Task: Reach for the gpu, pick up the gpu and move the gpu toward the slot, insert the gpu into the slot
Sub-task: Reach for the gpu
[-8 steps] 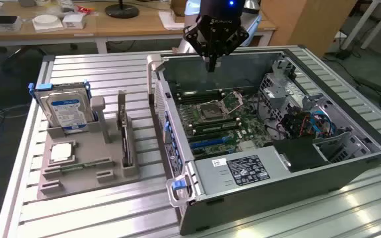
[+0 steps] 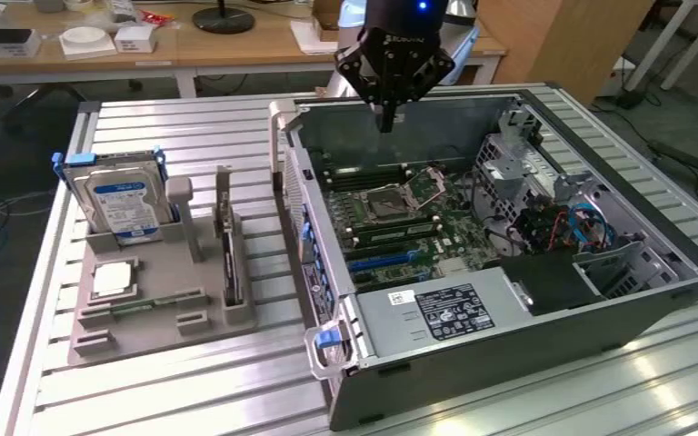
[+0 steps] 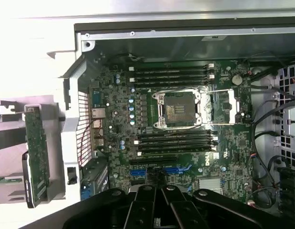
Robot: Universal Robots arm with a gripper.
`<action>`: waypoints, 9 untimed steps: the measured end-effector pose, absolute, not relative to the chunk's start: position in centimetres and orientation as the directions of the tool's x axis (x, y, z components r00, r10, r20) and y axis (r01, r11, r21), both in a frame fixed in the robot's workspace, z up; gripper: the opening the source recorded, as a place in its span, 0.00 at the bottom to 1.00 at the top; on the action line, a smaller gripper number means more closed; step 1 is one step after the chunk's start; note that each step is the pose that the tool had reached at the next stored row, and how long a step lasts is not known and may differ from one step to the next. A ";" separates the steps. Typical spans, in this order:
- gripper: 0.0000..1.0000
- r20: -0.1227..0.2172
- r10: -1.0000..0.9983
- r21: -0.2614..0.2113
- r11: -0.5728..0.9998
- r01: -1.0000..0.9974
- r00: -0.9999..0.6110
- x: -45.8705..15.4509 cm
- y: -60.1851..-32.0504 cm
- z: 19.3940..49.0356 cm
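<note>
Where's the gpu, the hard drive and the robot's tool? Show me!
gpu [image 2: 230,268]: exterior view, on the upper edge of the upright card.
hard drive [image 2: 123,202]: exterior view, on its blue label.
tool [image 2: 385,125]: exterior view, midway between its fingertips.

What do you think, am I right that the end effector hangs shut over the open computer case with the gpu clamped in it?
Not quite. The end effector does hang shut over the open computer case, but it holds nothing: the exterior view shows the gpu standing on edge in the grey holder outside the case.
</note>
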State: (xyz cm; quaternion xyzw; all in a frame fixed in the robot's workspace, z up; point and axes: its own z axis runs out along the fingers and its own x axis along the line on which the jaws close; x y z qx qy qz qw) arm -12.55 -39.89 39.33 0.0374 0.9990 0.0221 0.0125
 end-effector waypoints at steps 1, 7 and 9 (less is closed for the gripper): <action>0.10 -0.023 0.075 0.045 0.996 0.074 -0.997 -12.9 -39.9 39.3; 0.10 -0.023 0.075 0.045 0.996 0.074 -0.997 -13.7 -39.9 39.3; 0.10 -0.023 0.075 0.045 0.996 0.074 -0.997 -14.0 -39.9 39.3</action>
